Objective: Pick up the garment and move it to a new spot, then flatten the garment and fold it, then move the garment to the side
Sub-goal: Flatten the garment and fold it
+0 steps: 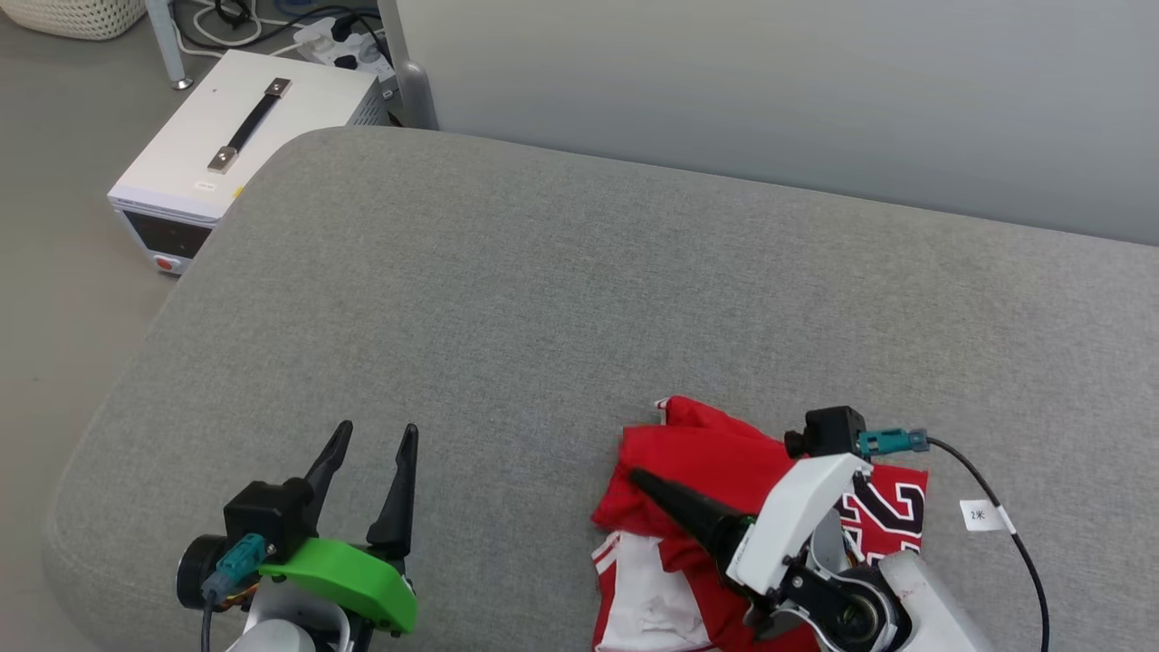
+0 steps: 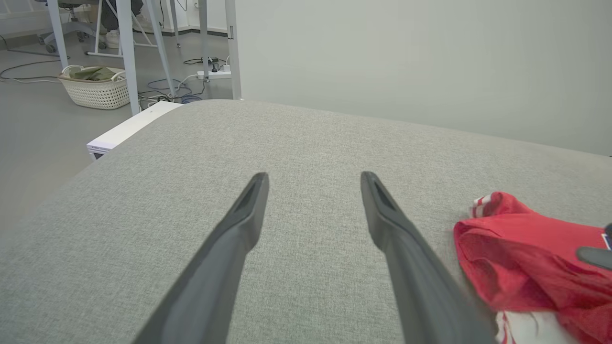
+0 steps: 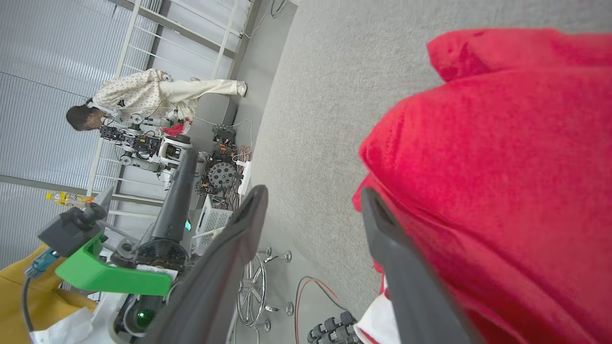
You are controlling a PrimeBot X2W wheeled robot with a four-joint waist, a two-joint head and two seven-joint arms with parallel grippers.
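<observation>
The garment (image 1: 702,457) lies crumpled in a red heap at the near right of the grey cushion (image 1: 543,299). A white sleeve pokes out at its front, and black white-outlined numbers show beside my right wrist. My right gripper (image 1: 645,482) is turned on its side over the heap. In the right wrist view this gripper (image 3: 313,193) is open, with one finger (image 3: 406,286) over the red garment (image 3: 502,167) and only grey cushion between the fingers. My left gripper (image 1: 376,435) hovers open and empty at the near left, with the garment (image 2: 526,258) off to its right.
A white box with a black handle (image 1: 226,136) stands on the floor past the cushion's far left corner. A pale panel (image 1: 770,91) runs along the back. A woven basket (image 2: 95,88) sits farther out, and a person (image 3: 143,95) stands in the distance.
</observation>
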